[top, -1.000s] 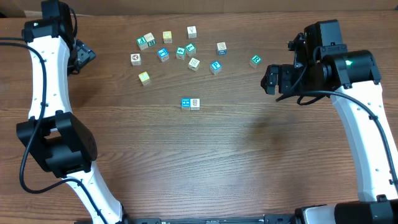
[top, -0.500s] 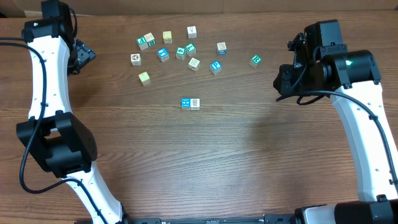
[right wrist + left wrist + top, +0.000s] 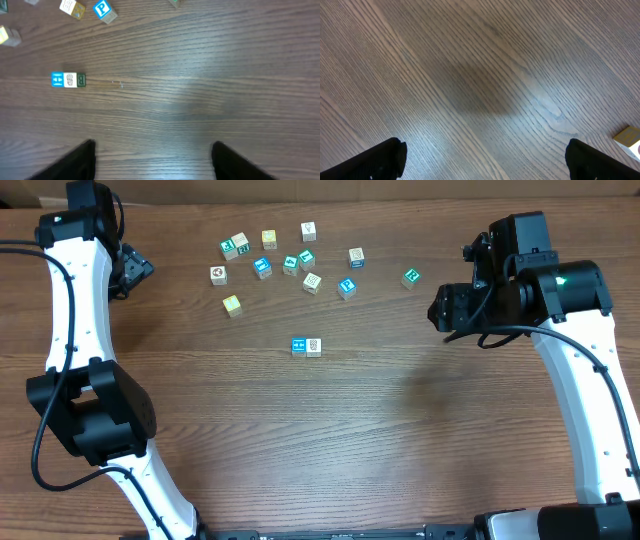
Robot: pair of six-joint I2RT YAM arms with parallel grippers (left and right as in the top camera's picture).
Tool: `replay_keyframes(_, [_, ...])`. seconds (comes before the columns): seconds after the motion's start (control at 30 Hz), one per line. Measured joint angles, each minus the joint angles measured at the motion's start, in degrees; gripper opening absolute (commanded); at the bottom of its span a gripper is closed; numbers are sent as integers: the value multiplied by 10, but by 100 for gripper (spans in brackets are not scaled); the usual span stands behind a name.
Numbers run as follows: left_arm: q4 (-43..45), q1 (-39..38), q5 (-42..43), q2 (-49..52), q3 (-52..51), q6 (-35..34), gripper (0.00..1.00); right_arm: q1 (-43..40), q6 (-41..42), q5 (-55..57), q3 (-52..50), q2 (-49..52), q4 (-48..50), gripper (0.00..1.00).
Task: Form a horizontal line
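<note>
horizontal line [image 3: 306, 346] — two long, touching, open table [image 3: 330, 440] around, left end effector [image 3: 485, 157] spread, right end effector [image 3: 152, 155] spread

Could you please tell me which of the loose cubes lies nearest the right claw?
The teal-green cube: it sits alone, rightmost of all.

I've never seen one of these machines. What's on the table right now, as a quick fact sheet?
Surface: wooden table
Row so far: blue cube touching white picture cube, side by side
Loose cubes: cluster above the row in the overhead view; one teal-lettered cube apart, nearest the right arm
Left claw: open, empty, over bare wood
Right claw: open, empty, off to the side of the row
</note>
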Motion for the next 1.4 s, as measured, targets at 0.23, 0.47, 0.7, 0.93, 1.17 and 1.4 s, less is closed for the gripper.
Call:
replay_keyframes(0.23, [0, 0, 0, 0, 0, 0, 100, 0, 0, 0, 0, 0, 8, 91])
replay_keyframes(0.47, [0, 0, 0, 0, 0, 0, 100, 0, 0, 0, 0, 0, 7, 95])
replay_keyframes(0.7, [0, 0, 0, 0, 0, 0, 100, 0, 0, 0, 0, 0, 12, 98])
replay_keyframes(0.93, [0, 0, 0, 0, 0, 0, 100, 0, 0, 10, 0, 0, 20, 100])
replay_keyframes(1.17, [0, 0, 0, 0, 0, 0, 100, 0, 8, 13, 0, 5, 38, 89])
replay_keyframes(1.4, [0, 0, 0, 0, 0, 0, 100, 12, 19, -6, 0, 71, 40, 77])
